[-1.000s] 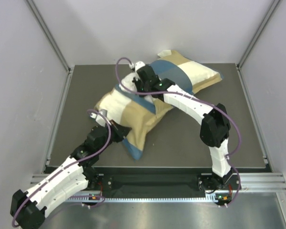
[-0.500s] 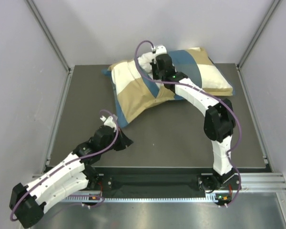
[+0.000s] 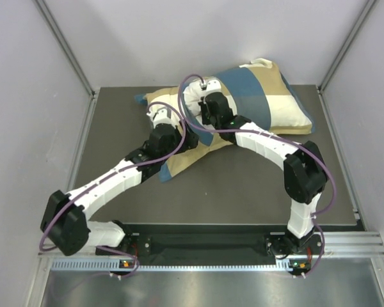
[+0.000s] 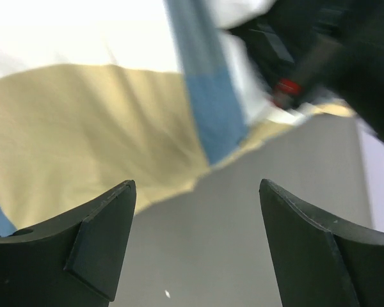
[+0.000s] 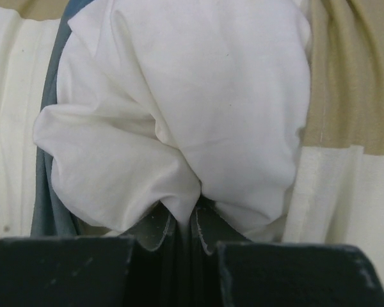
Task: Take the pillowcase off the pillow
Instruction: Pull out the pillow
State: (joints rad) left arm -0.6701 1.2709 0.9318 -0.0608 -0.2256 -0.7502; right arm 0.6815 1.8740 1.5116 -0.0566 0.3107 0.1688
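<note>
Pillowcase (image 3: 262, 96) lies across the far half of the desk (image 3: 256, 185). Its plump end is at the right rear, up by the back wall, & a tan corner trails toward the near side, left of ctr.

Right arm comes up the right side & bends back over the cover's middle. Right end effector (image 5: 182, 225) is pinched tight w/ a fold of the white pillow (image 5: 198, 96) bunched btwn its tips. The white stuff bulges out above the grip. Cream & tan checks sit to either side of it, w/ a blue strip on the left.

Left arm stretches diagonally from the near left to the cover's left part. Left end effector (image 4: 192, 246) is spread wide w/ nothing btwn the fingers (image 4: 99, 246); bare desk shows through the gap. Just beyond it are a tan check, a blue band & white cloth above. Can't tell from the wrist view whether the fingers touch the cloth. From above, the tips look to be at the cover's left end, close beside the right arm's wrist. That wrist shows dark & blurred at the top right of the left wrist view.
</note>
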